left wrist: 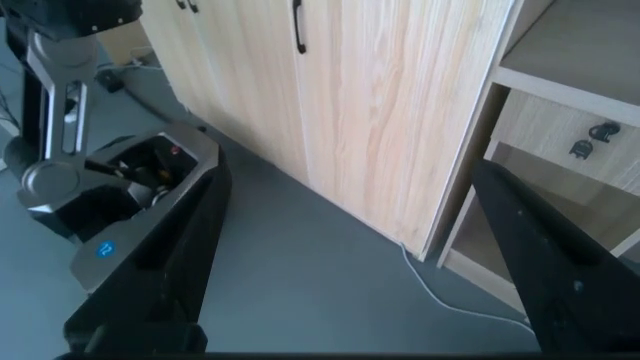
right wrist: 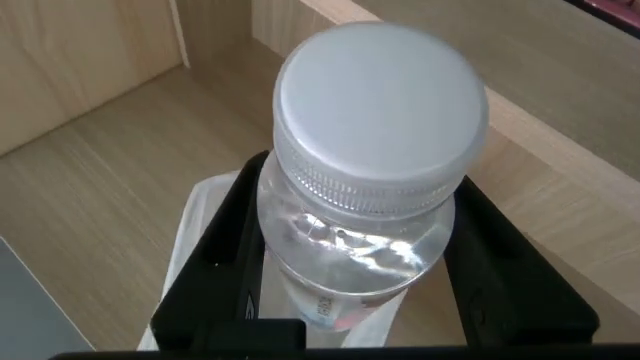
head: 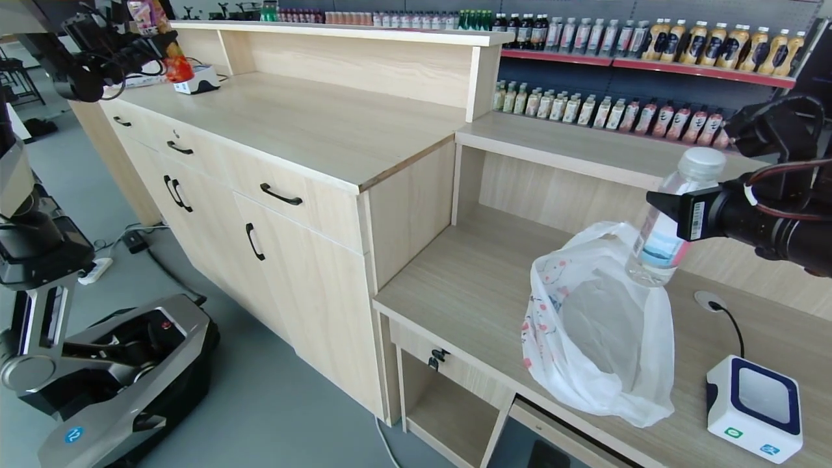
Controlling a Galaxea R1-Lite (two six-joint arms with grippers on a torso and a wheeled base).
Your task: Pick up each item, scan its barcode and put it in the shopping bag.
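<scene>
Right gripper clamps the water bottle below its cap, poised over the shopping bag's open mouth beside the scanner, likely for lowering in; left gripper hangs spread wide, empty

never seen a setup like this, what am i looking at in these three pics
It is a two-armed robot at a shop checkout. The wide picture comes from a camera on its head, the other two from cameras on its wrists. The black clamp is its right gripper, shut on a clear water bottle, just above the open shopping bag. The bag lies on the low wooden counter, near a white barcode scanner. The left gripper is open over the floor, holding nothing.
</scene>
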